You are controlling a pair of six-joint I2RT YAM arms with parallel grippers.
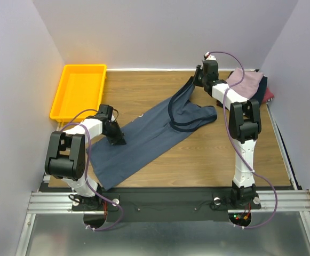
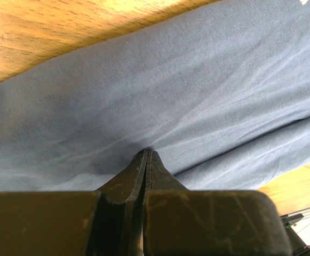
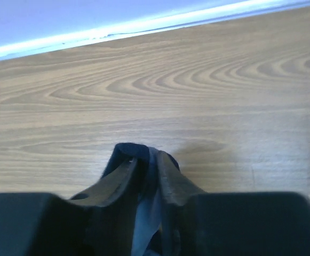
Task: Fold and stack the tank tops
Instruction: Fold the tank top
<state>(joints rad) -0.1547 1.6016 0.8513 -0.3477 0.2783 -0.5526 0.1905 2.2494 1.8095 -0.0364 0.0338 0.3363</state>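
The slate-blue tank top point(image 1: 160, 130) is laid diagonally mid-table point(image 1: 208, 154). It's pinched tight near its left edge by the left gripper point(image 1: 117, 141), and its dark strap point(image 1: 180, 97) is clamped and lifted far-side by the right gripper point(image 1: 196, 80). Probably best folded with both ends moved together, cloth taut.

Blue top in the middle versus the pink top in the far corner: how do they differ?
The blue top lies stretched out long across the table; the pink top sits in a compact heap. The blue top is pinched by the left gripper and the right gripper, one strap lifted; nothing touches the pink top. The blue top rests on bare wood; the pink top rests on other clothes. Both are soft cloth.
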